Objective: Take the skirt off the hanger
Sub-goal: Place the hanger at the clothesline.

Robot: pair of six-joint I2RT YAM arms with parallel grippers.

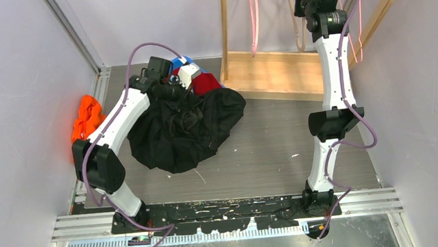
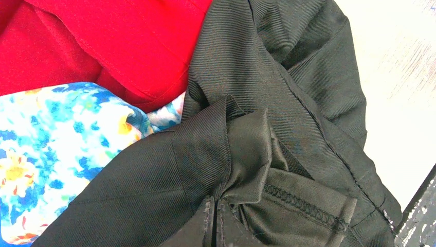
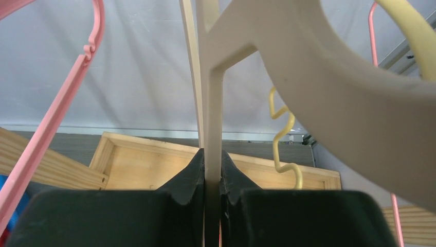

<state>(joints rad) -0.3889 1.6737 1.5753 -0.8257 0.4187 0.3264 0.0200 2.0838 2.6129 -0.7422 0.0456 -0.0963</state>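
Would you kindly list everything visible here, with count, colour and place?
skirt: one, black, heaped on table
red garment: one, red, behind skirt
floral garment: one, blue, beside red garment
orange cloth: one, orange, left edge
wooden rack: one, pale, far right
cream hanger: one, cream, above rack
pink hangers: two, pink, flanking it
yellow hanger: one seen, yellow, right of it
left gripper: one, black, jaws shut on skirt
right gripper: one, black, jaws shut on cream hanger

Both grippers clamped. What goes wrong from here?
1. Left gripper pinches a fold of the black twill skirt lying against the red cloth and blue floral cloth; lifting may drag them along.
2. Right gripper grips the cream plastic hanger beside a pink hanger and a yellow hanger; pulling may snag them.
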